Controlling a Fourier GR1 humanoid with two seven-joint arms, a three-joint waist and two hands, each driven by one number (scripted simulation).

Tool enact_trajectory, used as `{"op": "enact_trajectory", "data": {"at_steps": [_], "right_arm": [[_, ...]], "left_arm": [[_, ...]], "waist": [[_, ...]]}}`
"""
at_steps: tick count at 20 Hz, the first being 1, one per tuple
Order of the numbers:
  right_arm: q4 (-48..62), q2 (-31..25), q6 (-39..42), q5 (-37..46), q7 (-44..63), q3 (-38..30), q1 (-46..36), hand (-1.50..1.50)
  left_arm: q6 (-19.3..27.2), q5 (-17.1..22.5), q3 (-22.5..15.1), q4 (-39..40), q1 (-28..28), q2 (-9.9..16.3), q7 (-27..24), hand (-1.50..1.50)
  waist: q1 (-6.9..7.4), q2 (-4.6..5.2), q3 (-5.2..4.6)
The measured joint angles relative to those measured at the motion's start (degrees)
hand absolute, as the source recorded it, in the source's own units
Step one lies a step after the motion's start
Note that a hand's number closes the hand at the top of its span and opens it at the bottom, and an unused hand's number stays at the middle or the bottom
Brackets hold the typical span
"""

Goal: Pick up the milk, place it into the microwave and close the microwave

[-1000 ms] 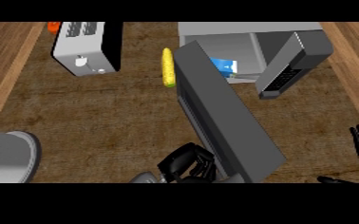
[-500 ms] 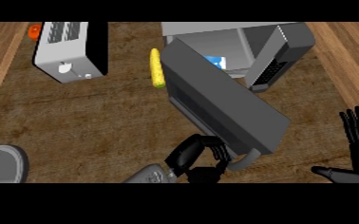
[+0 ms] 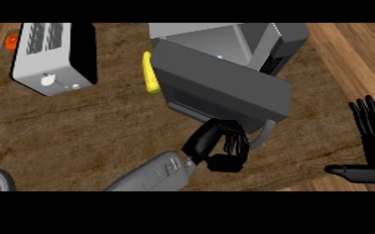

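Your left hand (image 3: 218, 146) sat with fingers pressed against the microwave door (image 3: 219, 87), just ahead of it, the door's long edge running up-left to down-right. The milk was hidden behind that door inside the microwave (image 3: 282, 42). Your right hand (image 3: 362, 139) rested open, well off to the right.
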Motion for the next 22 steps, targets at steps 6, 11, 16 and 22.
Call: {"op": "enact_trajectory", "data": {"at_steps": [6,11,16,22], "right_arm": [[-2.65,-1.32,1.11,-0.86,2.02,1.34,-1.66,-1.50],[-4.49,-2.38,1.85,-2.19,3.54,1.60,-3.74,-1.50],[-6.20,-3.09,3.30,-3.83,5.27,2.24,-5.48,-1.50],[-7.83,-4.15,4.96,-5.83,7.49,2.74,-7.93,-1.50]], "left_arm": [[3.39,3.19,1.18,1.54,-6.13,-0.28,-1.18,1.50],[5.26,5.96,2.49,3.79,-10.79,-0.30,-0.93,1.50],[6.60,8.37,3.59,6.72,-14.65,-0.04,-0.47,1.50],[7.71,10.86,4.75,9.89,-18.72,0.16,-0.15,1.50]], "waist": [[-2.83,0.74,0.08],[-5.08,1.44,0.18],[-6.95,2.13,0.29],[-8.71,2.96,0.38]]}}
